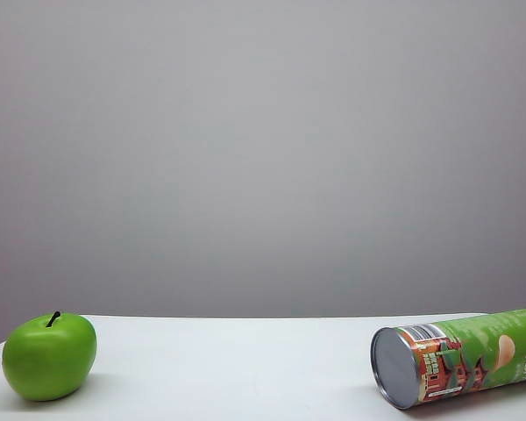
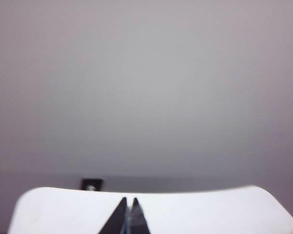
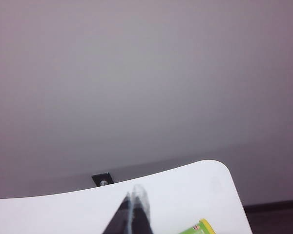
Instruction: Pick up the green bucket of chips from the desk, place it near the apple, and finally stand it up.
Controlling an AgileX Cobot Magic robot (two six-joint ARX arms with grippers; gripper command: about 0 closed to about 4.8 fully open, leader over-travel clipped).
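While neither arm shows in the exterior view, the wrist views fix the approach as follows.

Can position: the green bucket of chips (image 1: 469,361) lies on its side at the near right of the desk (image 1: 237,368), resting on the surface.
Long axis: runs left to right and slightly away from the camera; the silver base faces left, the lidded end runs out of frame at the right.
Apple position: the apple (image 1: 49,357) sits upright at the near left, well apart from the can.
Left gripper (image 2: 128,207): over the near edge of the desk, fingertips drawn together, holding nothing; just a bit of the can's end at the lower right edge of its view.
Right gripper (image 3: 134,200): over the desk, fingertips pressed together, empty; the can's yellow lid edge (image 3: 203,227) shows just beside it, to its right.
Nearer arm: the right, in my judgement.
Next move requires: opening the right jaws and closing across the can's width, not along its length.
Task status: pick-up not yet begun.
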